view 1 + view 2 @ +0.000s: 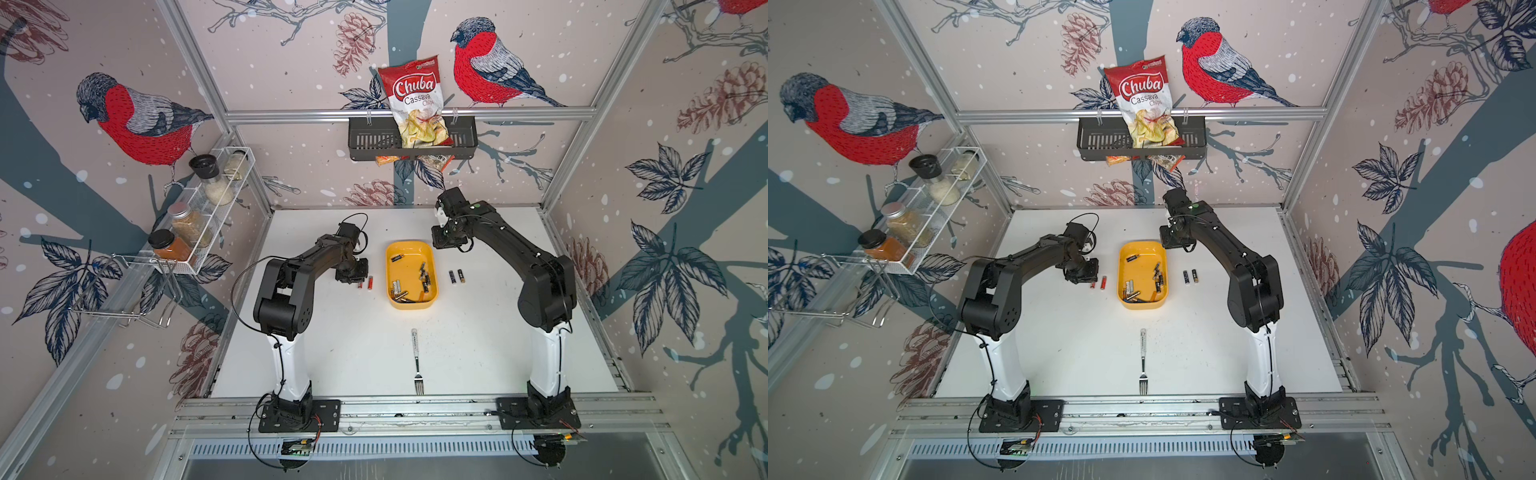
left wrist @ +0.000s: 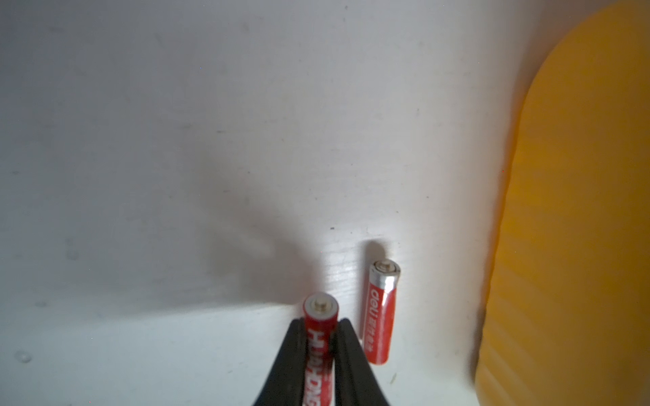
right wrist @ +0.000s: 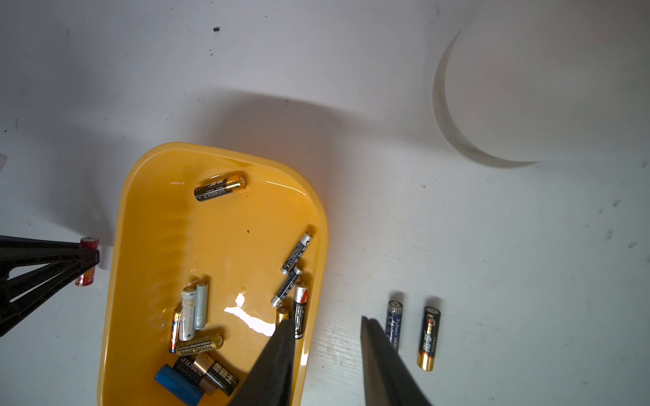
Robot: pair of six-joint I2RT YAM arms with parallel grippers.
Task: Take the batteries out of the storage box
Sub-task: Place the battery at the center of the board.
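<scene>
The yellow storage box (image 1: 409, 246) (image 1: 1142, 248) (image 3: 211, 242) sits mid-table with several batteries (image 1: 424, 279) (image 3: 197, 316) lying in it. To its left, my left gripper (image 2: 320, 321) (image 1: 358, 283) is shut on a red battery (image 2: 319, 311), low over the table. Another red battery (image 2: 381, 313) (image 1: 370, 282) lies beside it on the table. My right gripper (image 3: 325, 320) (image 1: 444, 240) hangs open and empty over the box's right rim. One of its fingers is above the box, the other above the table. A dark blue battery (image 3: 394, 323) and a black-and-gold battery (image 3: 429, 337) lie right of the box.
A fork (image 1: 417, 361) lies near the table's front. A white round cup (image 3: 510, 95) stands beyond the box, near the right gripper. On the back wall a black basket (image 1: 365, 141) holds a chips bag. A spice rack (image 1: 199, 216) hangs on the left wall.
</scene>
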